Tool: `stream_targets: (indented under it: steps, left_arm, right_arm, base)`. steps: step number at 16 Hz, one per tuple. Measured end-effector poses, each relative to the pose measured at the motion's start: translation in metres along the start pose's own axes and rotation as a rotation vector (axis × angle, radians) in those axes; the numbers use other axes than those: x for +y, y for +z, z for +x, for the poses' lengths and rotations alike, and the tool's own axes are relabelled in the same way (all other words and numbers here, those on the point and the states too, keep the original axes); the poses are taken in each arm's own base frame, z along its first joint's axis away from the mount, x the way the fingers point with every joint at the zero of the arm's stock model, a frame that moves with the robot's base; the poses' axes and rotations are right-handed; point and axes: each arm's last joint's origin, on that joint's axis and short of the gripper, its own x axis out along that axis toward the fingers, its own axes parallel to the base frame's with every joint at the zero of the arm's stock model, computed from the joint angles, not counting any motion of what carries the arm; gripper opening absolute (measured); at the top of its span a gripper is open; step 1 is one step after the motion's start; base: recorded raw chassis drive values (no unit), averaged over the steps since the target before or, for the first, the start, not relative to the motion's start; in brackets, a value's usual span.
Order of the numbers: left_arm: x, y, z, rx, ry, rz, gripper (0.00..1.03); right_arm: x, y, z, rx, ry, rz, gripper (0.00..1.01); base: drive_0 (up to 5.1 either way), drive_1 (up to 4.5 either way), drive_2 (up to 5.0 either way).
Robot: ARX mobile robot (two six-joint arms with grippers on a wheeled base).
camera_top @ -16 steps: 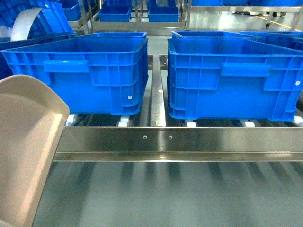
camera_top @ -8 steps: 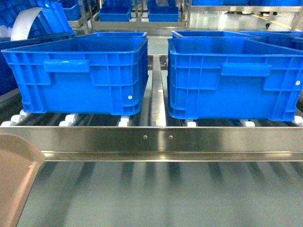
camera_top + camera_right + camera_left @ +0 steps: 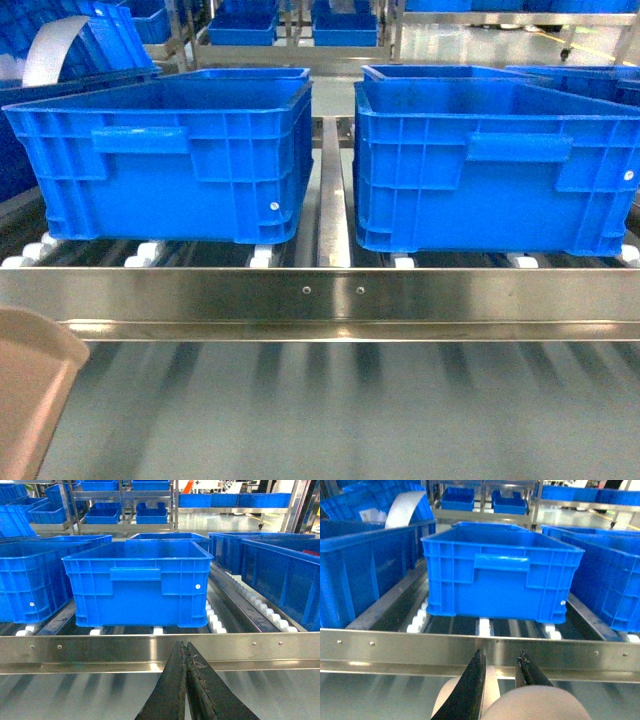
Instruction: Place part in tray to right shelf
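My left gripper (image 3: 500,680) is clamped on the tray (image 3: 30,385) low at near left before the right shelf (image 3: 330,290), my right gripper (image 3: 186,680) is pressed together empty, the part is nowhere visible, so I judge delivery remains, needing a lift over the rail.

2 large blue crates (image 3: 170,155) (image 3: 490,160) sit side by side, a narrow gap between them; smaller blue bins (image 3: 290,25) stand behind.
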Motion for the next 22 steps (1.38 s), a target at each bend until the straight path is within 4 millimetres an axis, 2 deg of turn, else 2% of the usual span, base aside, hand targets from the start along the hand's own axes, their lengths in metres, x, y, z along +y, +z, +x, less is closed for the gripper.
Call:
stream_targets:
  steps: [3,4,20,21,22]
  left_arm:
    - [0.0,0.004,-0.007,-0.021,0.001,0.0,0.14]
    - [0.0,0.004,-0.01,-0.012,-0.002,0.0,0.14]
    - [0.0,0.005,-0.033,-0.021,-0.002,0.0,0.14]
    - [0.0,-0.001,-0.04,0.019,-0.002,0.001,0.14]
    - [0.0,0.002,-0.043,-0.02,-0.001,0.001,0.14]
  right_arm:
    - [0.0,-0.005,-0.01,0.033,0.0,0.0,0.02]
    - [0.0,0.0,-0.012,-0.016,0.001,0.0,0.02]
    - [0.0,-0.003,-0.012,0.008,0.0,0.0,0.02]
    - [0.0,-0.003,-0.012,0.008,0.0,0.0,0.02]
    - [0.0,-0.003,-0.012,0.007,0.0,0.0,0.02]
  base:
    - [0.0,0.0,0.0]
    - [0.0,0.0,0.0]
    - [0.0,0.0,0.0]
    - [0.0,0.0,0.0]
    - [0.0,0.0,0.0]
